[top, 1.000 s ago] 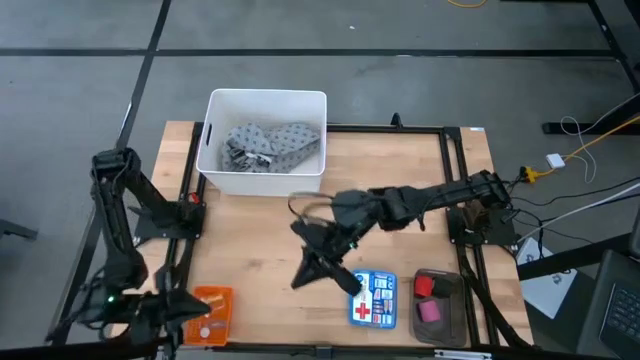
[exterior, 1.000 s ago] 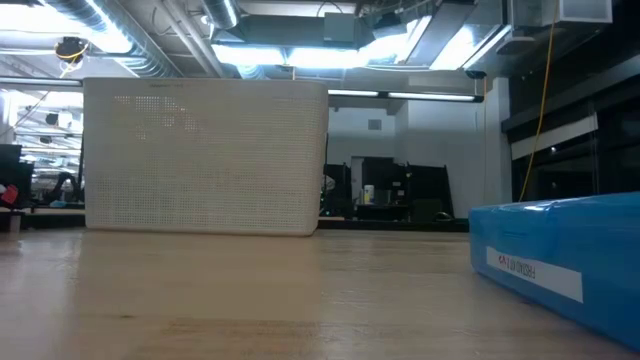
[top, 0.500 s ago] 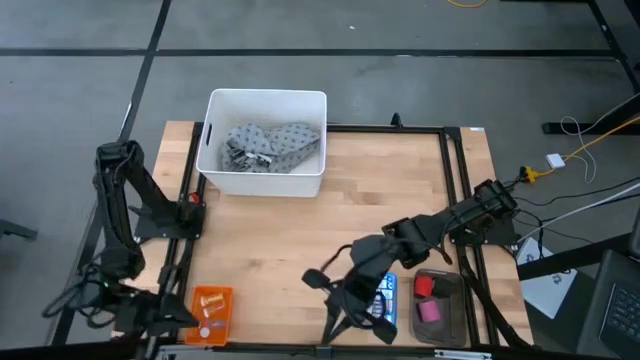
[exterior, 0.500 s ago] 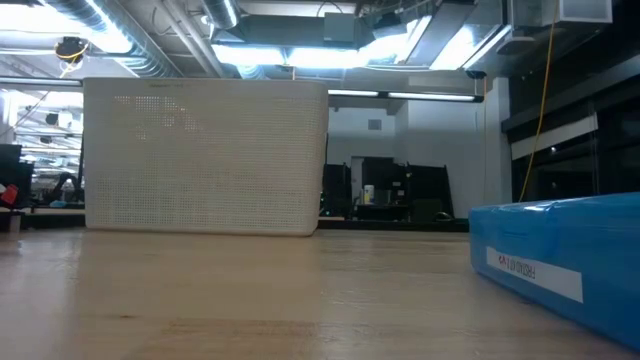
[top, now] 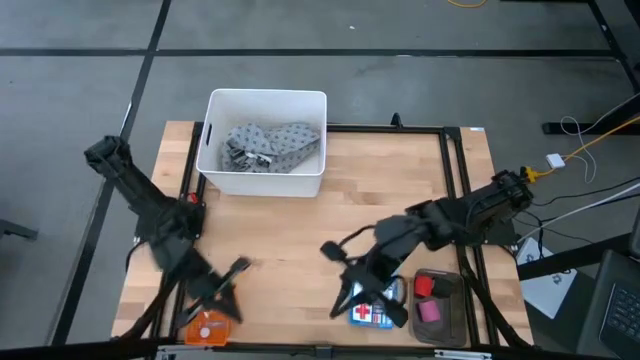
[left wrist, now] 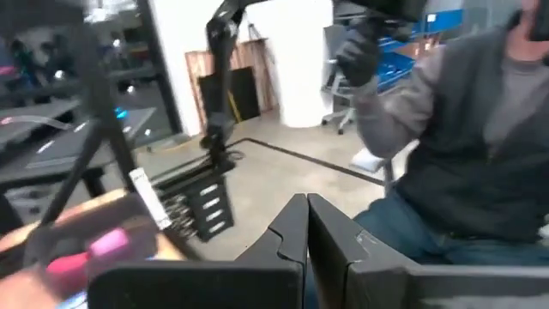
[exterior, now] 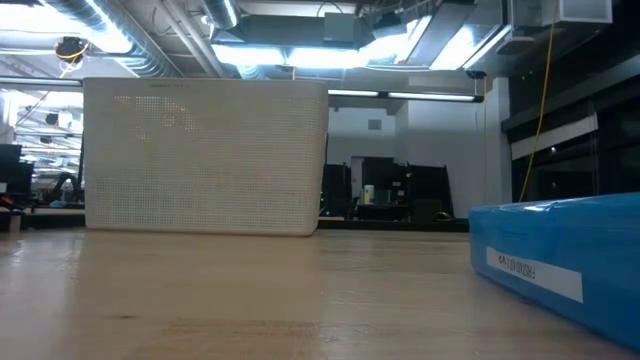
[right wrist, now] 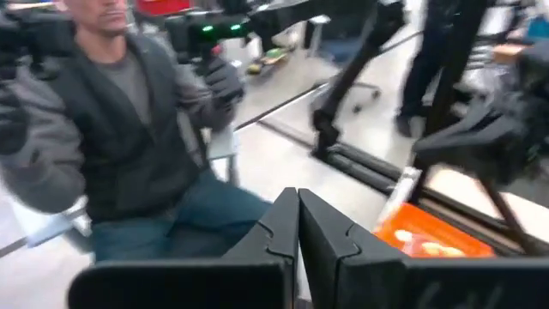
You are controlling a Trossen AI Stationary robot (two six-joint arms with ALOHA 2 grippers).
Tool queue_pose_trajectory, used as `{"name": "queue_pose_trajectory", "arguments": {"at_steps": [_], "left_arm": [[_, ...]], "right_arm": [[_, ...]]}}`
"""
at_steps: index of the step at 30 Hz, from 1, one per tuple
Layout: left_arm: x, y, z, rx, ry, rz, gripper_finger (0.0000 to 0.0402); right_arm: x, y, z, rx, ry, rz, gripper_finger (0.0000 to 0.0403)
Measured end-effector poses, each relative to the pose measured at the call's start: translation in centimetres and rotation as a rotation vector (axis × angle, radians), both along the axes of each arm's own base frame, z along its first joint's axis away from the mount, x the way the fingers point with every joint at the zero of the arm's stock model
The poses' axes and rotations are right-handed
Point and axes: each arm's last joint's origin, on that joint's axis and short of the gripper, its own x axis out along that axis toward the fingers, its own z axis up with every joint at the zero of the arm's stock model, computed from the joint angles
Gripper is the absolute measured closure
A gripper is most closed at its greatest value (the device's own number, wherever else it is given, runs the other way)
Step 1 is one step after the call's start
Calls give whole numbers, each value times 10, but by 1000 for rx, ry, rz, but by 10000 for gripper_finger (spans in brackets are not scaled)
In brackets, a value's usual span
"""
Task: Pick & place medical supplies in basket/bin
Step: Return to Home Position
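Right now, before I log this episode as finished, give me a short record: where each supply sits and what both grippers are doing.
white bin: holds the grey patterned cloth
black tray: holds a red piece and a pink piece
orange tray: front-left table edge, partly under the left arm
blue first-aid box: beside the black tray
left gripper: shut, empty, above the orange tray
right gripper: shut, empty, above the blue first-aid box
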Motion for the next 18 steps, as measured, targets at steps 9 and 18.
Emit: {"name": "queue_pose_trajectory", "arguments": {"at_steps": [9, 18], "left_arm": [[-8, 35, -7, -1, -14, 362, 391], [-42, 68, -46, -98, -138, 548, 395]], "right_arm": [[-67, -30, -54, 94, -138, -154, 390], [-140, -72, -95, 163, -223, -315, 390]]}}
